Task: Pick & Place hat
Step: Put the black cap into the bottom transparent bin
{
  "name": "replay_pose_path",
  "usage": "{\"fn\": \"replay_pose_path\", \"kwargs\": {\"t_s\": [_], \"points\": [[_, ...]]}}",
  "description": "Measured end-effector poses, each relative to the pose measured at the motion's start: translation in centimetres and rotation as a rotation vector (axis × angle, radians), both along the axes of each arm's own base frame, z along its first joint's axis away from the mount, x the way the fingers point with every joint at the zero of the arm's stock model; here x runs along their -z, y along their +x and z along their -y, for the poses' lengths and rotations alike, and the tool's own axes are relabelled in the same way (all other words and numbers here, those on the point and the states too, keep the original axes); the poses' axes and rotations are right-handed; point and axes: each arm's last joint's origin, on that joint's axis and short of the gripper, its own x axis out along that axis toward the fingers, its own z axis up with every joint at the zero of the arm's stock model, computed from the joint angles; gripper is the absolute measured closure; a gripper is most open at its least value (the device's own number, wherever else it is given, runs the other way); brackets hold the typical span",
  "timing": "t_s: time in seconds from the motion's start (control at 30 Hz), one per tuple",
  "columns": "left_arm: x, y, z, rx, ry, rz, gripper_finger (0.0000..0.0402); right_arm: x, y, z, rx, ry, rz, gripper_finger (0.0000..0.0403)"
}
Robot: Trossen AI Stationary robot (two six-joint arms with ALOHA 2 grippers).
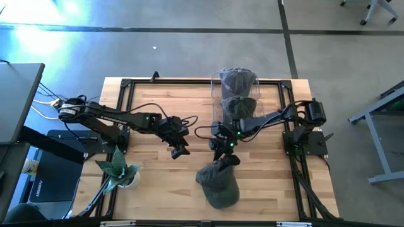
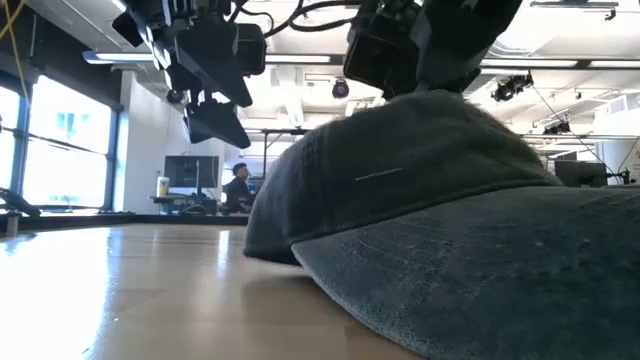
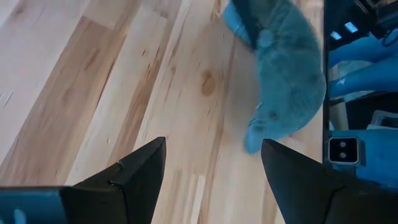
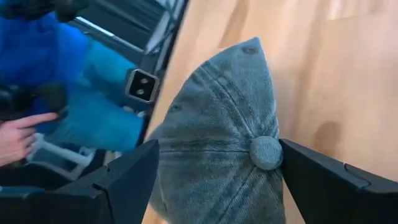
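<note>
The hat (image 1: pixel 219 184) looks soft and light. The right gripper (image 1: pixel 222 153) hangs spread wide above its top button, holding nothing. The left gripper (image 1: pixel 177 149), beside the hat, is also spread and empty.

- My left gripper (image 3: pixel 211 177) has its two dark fingers (image 3: pixel 134 177) spread wide at the bottom of the frame, with bare wood between them.
- The wooden table (image 3: pixel 112 81) fills the left and centre.
- I see the grey hat (image 3: pixel 283 74) at upper right, lying on the table near its edge.
- Blue shapes sit beyond the table edge at far right; I can't tell what they are.
</note>
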Motion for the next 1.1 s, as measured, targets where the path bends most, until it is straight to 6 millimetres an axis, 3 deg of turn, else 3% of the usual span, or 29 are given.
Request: {"fn": "replay_pose_path", "kwargs": {"t_s": [0.37,0.83,1.1], "points": [[0.1,-0.1,0.0,0.01,0.006,-0.005,0.0142,0.4,0.5,-1.2,-0.027,0.092,-0.022,0.0161],[0.1,-0.1,0.0,0.025,0.021,0.0,0.0142,0.0,0.2,-1.7,-0.137,0.232,-0.05,0.0375],[0.1,-0.1,0.0,0.027,0.023,-0.002,0.0142,-2.5,-0.5,-0.8,-0.075,0.245,-0.048,0.0366]]}}
